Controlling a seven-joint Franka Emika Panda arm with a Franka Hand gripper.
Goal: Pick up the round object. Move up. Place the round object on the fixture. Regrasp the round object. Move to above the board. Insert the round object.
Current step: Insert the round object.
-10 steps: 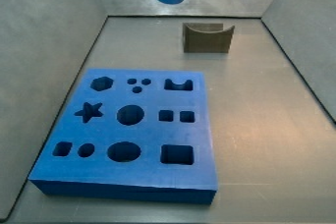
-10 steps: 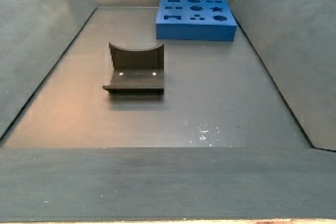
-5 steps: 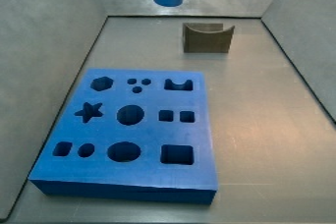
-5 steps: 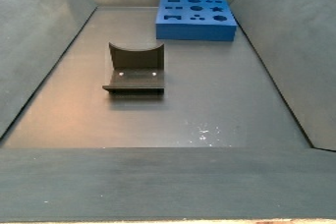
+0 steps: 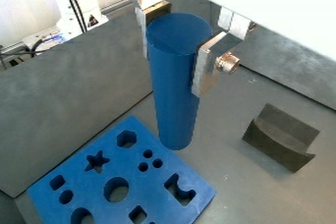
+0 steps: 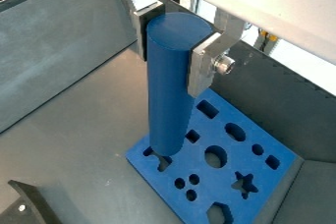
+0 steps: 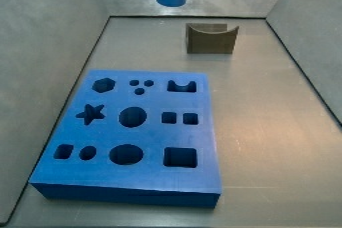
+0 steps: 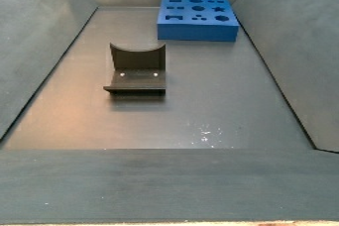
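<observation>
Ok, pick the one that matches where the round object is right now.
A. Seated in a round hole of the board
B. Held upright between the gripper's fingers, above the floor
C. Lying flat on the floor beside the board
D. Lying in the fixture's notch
B. In both wrist views the round object hangs upright, clamped between the gripper fingers; the fixture notch is empty and the board holes are open.

no visible change, pincer (image 5: 175,39) unmoved aloft
</observation>
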